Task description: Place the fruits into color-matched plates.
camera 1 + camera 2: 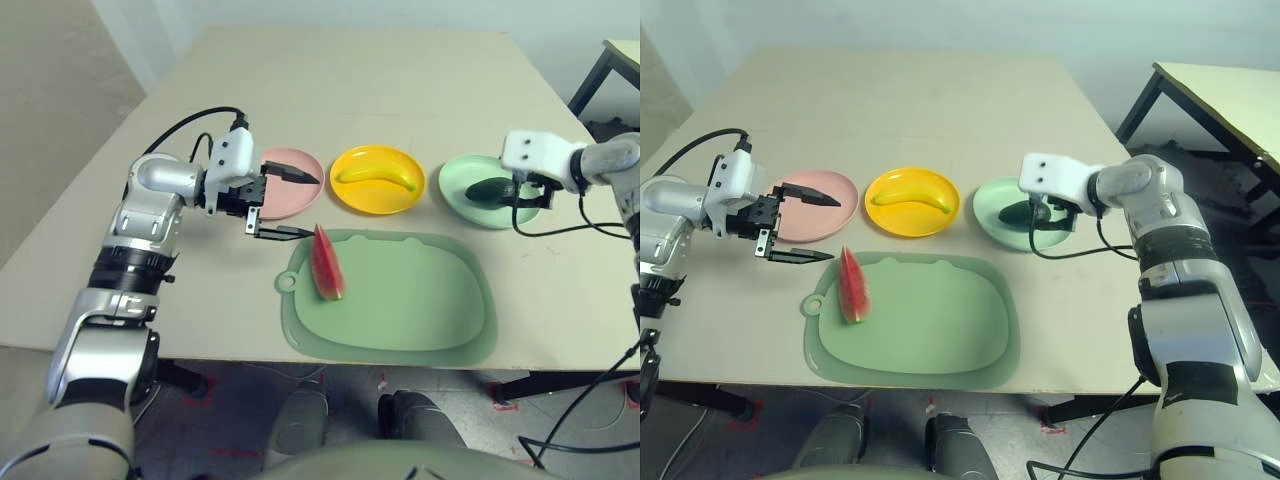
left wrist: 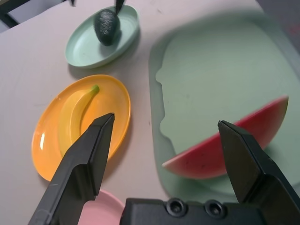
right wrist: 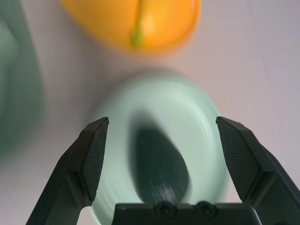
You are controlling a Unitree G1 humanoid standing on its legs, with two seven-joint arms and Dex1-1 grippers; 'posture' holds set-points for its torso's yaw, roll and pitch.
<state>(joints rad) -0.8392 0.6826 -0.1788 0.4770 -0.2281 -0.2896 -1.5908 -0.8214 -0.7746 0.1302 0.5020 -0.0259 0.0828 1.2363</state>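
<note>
At the left of the head view, the left arm reaches in from the lower left, its forearm bent toward centre. The left end effector [image 1: 275, 205] is spread and empty, one finger over the pink plate [image 1: 297, 190], the other just beside the watermelon wedge [image 1: 328, 265]. The wedge lies at the left end of the pale green mat [image 1: 420, 300] on the surface [image 1: 380, 90]. At centre, the banana [image 1: 376, 176] rests in the yellow-orange plate [image 1: 345, 195]. At right, the right end effector [image 3: 161, 157] hangs spread over the avocado [image 1: 490, 190] in the mint plate [image 1: 455, 185].

Both end effectors [image 1: 283, 204] [image 1: 1048, 222] wide open
</note>
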